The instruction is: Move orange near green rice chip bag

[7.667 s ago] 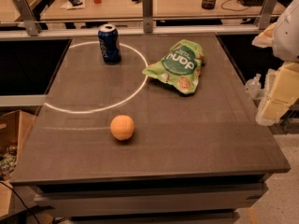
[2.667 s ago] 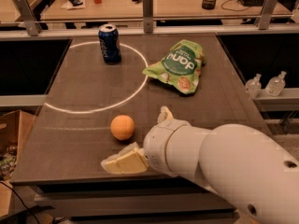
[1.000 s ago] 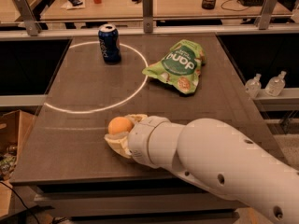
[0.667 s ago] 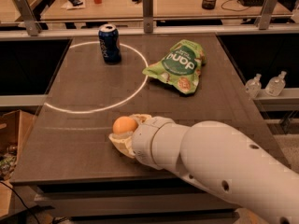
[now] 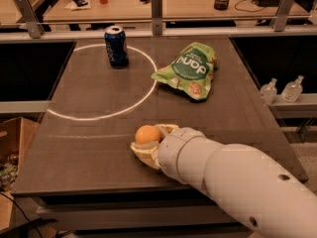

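Small round matte orange (image 5: 147, 134) is pinched by the cream two-finger pincer (image 5: 150, 140) near the dark desk's (image 5: 89, 98) front edge. Glossy green rice chip bag (image 5: 189, 71) lies toward the far right corner. Risk: if gripped off-centre, the smooth fruit may be squeezed out and rolled off the front edge.

The dark grey-brown rectangular tabletop (image 5: 99, 133) bears a thin white circle (image 5: 143, 95) over its back-left part. A dark blue soda can (image 5: 116, 46) stands upright just inside the circle's far arc, near the back edge. A bright green glossy chip bag (image 5: 189, 69) lies flat toward the back-right corner. Near the front edge, the cream gripper (image 5: 151, 139) clasps a small round orange (image 5: 147, 134); whether the fruit touches the surface cannot be told.
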Robot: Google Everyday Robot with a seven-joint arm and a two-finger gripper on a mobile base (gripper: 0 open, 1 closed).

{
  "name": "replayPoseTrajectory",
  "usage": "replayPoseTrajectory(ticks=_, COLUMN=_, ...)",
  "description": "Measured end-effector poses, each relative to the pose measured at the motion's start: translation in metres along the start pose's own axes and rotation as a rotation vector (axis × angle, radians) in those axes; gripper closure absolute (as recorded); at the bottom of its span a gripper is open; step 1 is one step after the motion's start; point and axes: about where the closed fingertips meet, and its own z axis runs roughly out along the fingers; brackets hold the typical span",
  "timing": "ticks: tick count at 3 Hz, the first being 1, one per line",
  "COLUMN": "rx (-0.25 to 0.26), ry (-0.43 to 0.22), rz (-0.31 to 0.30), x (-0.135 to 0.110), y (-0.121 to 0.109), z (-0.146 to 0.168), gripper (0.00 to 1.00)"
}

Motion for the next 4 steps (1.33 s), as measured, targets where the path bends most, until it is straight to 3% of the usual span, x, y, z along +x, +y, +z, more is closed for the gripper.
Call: replayPoseTrajectory(ticks=4, rx=0.000, ry=0.000, rz=0.000, x=-0.0027, y=-0.0005, z=-0.0018, gripper=1.00)
